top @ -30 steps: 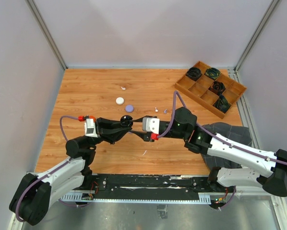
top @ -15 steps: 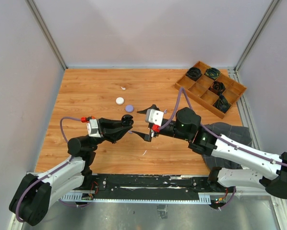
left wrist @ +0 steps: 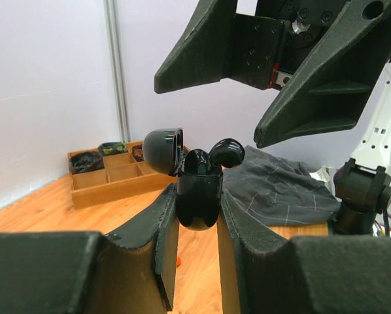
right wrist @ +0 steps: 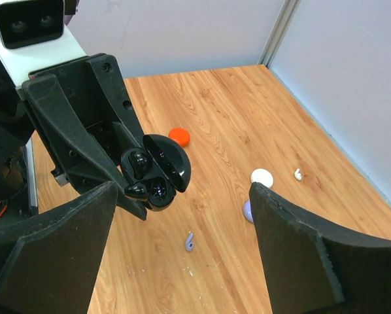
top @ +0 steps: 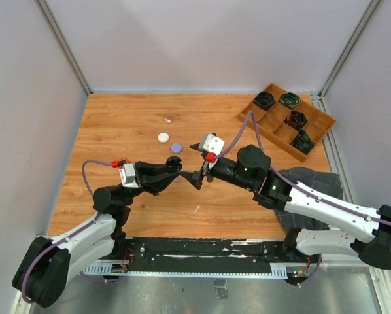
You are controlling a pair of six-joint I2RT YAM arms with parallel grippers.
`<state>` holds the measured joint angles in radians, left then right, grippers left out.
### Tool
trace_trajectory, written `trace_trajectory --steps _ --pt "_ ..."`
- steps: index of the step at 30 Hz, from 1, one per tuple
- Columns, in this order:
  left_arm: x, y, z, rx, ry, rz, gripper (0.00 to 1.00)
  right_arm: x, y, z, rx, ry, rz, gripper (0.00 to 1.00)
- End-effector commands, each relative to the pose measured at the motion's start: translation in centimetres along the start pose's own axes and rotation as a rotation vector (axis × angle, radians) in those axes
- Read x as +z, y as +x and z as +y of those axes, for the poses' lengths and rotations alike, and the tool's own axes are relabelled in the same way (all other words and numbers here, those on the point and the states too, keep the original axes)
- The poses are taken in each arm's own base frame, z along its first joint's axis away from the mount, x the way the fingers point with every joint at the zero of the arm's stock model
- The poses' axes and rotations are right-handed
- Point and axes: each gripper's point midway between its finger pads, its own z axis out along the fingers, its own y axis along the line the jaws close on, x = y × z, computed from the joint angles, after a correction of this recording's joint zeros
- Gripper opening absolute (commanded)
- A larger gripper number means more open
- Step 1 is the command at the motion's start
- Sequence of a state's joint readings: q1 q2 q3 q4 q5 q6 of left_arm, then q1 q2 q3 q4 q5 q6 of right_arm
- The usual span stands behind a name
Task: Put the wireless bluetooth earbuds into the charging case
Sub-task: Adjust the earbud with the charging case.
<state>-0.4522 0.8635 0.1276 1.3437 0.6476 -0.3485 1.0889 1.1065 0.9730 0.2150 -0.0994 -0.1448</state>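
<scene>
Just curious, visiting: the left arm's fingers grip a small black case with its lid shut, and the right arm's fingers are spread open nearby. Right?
Only the lid is wrong: it is open, as the left wrist view shows. The left fingers grip the black case, and the right fingers are spread open.

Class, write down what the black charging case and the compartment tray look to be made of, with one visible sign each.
The charging case: probably hard plastic, glossy; highlights curve over its black lid and body. The tray: apparently wood, matt brown; thin flat dividers, no shine, grain too small to confirm.
</scene>
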Motion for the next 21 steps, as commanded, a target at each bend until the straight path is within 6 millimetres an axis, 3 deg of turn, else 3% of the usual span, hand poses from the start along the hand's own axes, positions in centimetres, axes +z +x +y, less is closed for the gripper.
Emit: trace_trajectory --steps 1,21 --pt "0.0 -0.3 0.0 0.025 0.003 -0.013 0.00 0.4 -3.1 -0.5 0.043 0.031 -0.078 0.83" --pt "0.2 -1.5 -1.4 0.024 0.071 -0.032 0.00 -0.8 1.4 -3.4 -0.082 0.138 0.082 0.84"
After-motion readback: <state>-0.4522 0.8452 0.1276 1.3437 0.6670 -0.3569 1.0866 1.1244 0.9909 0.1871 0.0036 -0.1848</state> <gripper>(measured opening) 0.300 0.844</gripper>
